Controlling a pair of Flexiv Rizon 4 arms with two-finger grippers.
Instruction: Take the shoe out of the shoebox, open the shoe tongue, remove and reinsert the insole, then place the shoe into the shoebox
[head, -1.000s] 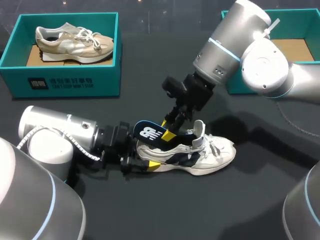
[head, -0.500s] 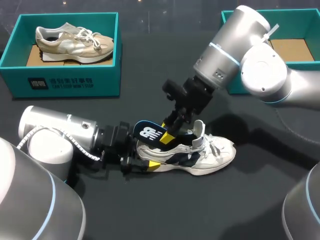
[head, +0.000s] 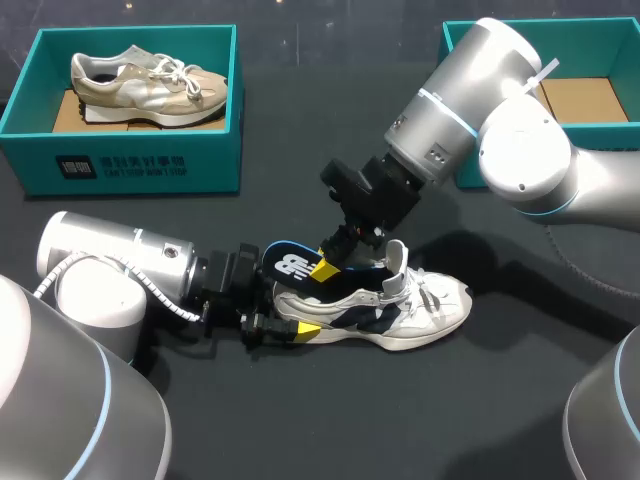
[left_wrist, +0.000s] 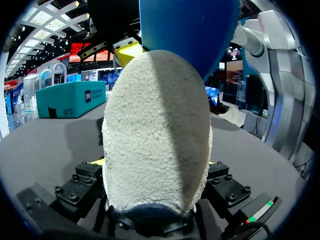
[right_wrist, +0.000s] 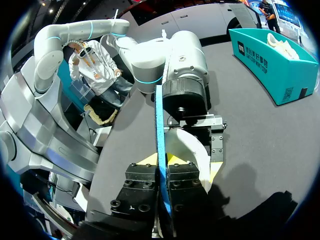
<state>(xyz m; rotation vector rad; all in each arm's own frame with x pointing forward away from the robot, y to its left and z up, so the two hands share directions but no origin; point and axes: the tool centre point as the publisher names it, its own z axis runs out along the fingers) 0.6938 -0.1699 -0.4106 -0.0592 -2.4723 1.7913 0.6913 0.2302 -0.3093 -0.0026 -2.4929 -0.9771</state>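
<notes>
You've got the shoe (head: 400, 305) out of its shoebox (head: 470, 40), which sits at the table's (head: 300, 420) far right corner. Shoe's on its sole near mid-table, tongue (head: 398, 262) pulled up. L gripper (head: 288, 318) is clamped on the heel from 2 sides, pinning it. R gripper (head: 335, 262) is pinched nearly closed on the blue insole (head: 292, 263); its heel end is up out of the collar, front end inside. So 2 steps look done, insole work approx. halfway, boxing left.
</notes>
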